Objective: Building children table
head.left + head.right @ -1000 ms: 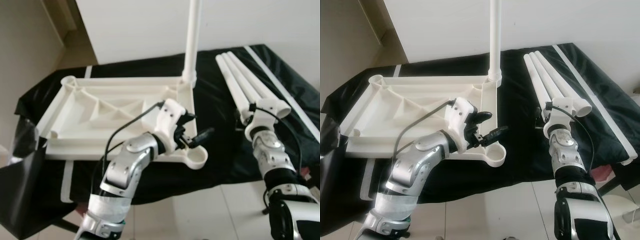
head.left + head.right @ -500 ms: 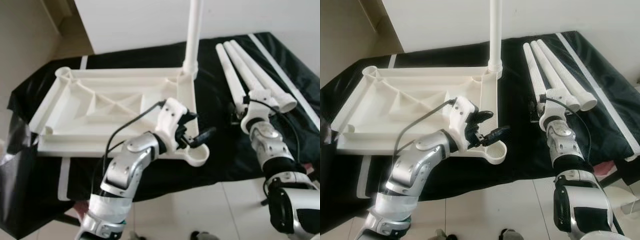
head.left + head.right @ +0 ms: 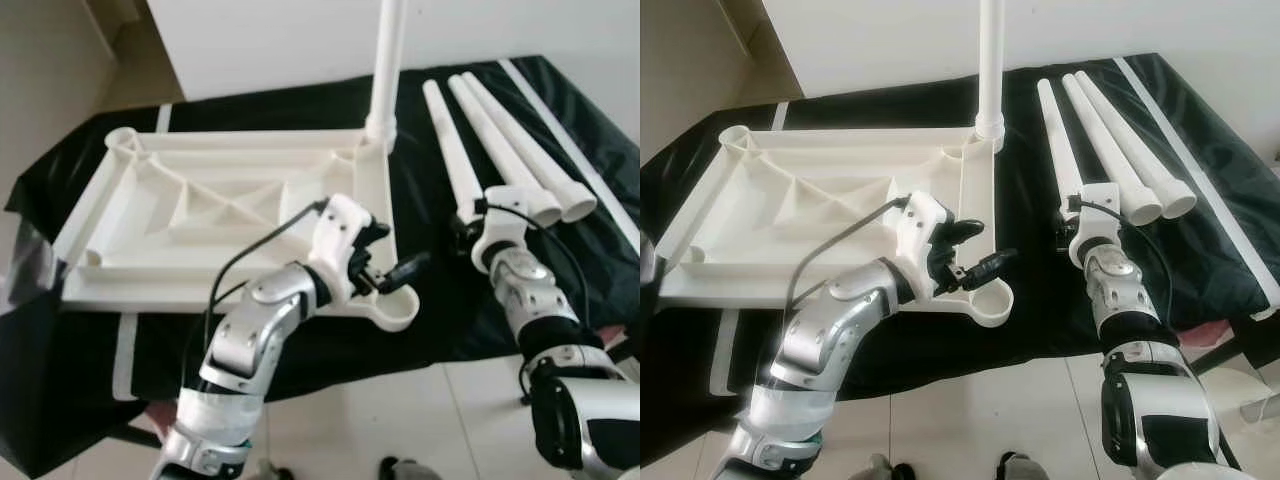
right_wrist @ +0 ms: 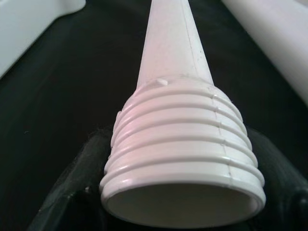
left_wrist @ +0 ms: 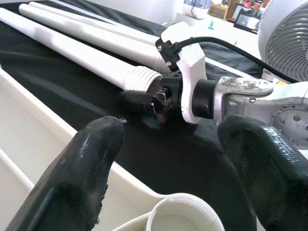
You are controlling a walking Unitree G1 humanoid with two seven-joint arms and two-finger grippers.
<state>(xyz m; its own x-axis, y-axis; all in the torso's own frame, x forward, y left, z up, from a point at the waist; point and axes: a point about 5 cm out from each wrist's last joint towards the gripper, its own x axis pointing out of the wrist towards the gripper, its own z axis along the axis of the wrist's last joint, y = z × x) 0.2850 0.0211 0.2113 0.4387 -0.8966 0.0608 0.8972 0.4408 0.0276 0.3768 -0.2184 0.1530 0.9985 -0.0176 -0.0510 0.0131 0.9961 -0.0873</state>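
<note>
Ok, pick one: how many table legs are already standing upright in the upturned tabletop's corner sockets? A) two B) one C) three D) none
B: a single upright leg stands in the far corner of the tabletop, while three loose legs lie on the black cloth beside it.

Black cloth point(image 3: 440, 300) (white-striped), fan point(image 5: 287, 36).

Black-covered table point(image 3: 1230, 190); tabletop point(image 3: 830, 195), legs point(image 3: 1110, 135)
</note>
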